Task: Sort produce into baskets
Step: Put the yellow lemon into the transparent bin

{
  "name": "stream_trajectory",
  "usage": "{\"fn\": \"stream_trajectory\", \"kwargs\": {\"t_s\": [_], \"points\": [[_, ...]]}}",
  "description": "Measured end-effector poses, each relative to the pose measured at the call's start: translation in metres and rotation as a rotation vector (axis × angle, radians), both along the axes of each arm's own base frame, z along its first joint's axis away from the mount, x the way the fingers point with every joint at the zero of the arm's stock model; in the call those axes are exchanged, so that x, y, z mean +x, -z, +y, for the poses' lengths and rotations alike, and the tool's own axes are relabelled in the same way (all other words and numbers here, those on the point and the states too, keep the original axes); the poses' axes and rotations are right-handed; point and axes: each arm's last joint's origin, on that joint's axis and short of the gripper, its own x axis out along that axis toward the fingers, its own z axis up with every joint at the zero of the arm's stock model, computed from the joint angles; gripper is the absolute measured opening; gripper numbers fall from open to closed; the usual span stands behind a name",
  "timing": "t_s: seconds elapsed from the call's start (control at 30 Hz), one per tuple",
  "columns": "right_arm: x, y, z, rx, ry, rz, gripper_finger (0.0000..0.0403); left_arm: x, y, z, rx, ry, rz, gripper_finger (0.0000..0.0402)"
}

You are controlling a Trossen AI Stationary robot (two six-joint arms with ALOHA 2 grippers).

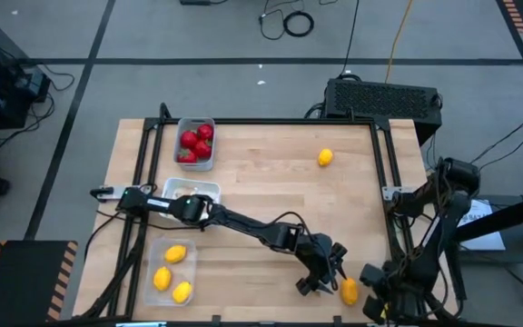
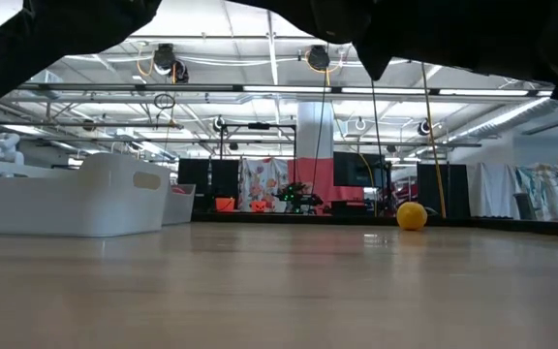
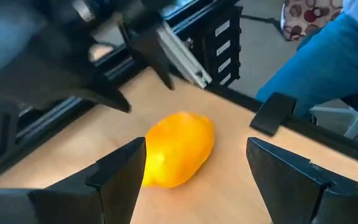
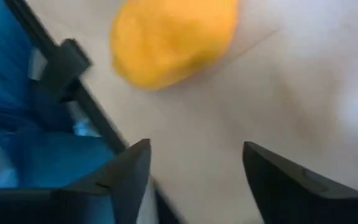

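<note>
Because the left gripper [image 3: 191, 180] hangs with its two dark fingers [image 3: 117, 177] spread wide and nothing yet between them, the orange lemon [image 3: 178, 149] lying just ahead of the gap is the piece in hand. It rests on the bare wood, its long axis slanted across the opening, apart from both fingers. It looks like a small moulded toy: probably light, stiff and rather smooth, so the robot would likely do best to close across its thick middle, where the sides are nearly parallel, since a pinch near either tapered end could squirt it out. Its skin is a saturated orange-yellow with a faint sheen and no stem showing.

The right gripper [image 4: 191, 174] is also parted and empty, and the same lemon [image 4: 173, 40] sits a little beyond its fingertips, so both grippers crowd the one fruit at the table's near right edge [image 1: 370, 304].

Farther out from the fingers, a second yellow lemon [image 1: 325, 157] lies alone well across the table. Beyond the left arm's base stand the three baskets: the clear basket [image 1: 152, 250] holding three yellow lemons, the white basket [image 1: 209, 189] with pale bulbs only partly visible, and the greyish basket [image 1: 211, 123] holding the red fruits [image 1: 196, 145].
</note>
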Motion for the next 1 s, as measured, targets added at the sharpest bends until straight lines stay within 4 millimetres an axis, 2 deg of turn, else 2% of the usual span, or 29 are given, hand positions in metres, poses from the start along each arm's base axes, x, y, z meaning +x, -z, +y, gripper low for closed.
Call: {"fn": "stream_trajectory", "kwargs": {"t_s": [0.17, 0.57, 1.0], "points": [[0.008, 0.004, 0.003, 0.009, -0.05, -0.038, 0.0184, 0.0, 0.007, 0.001, 0.018, -0.031, 0.03, 0.0286], [0.019, 0.021, 0.008, -0.017, -0.062, -0.042, 0.0012, 0.0, 0.009, 0.001, 0.018, -0.034, 0.039, 0.0286], [0.048, 0.022, -0.009, -0.093, -0.105, -0.123, 0.0002, -0.002, 0.015, 0.003, 0.041, -0.09, 0.116, 0.0286]]}}
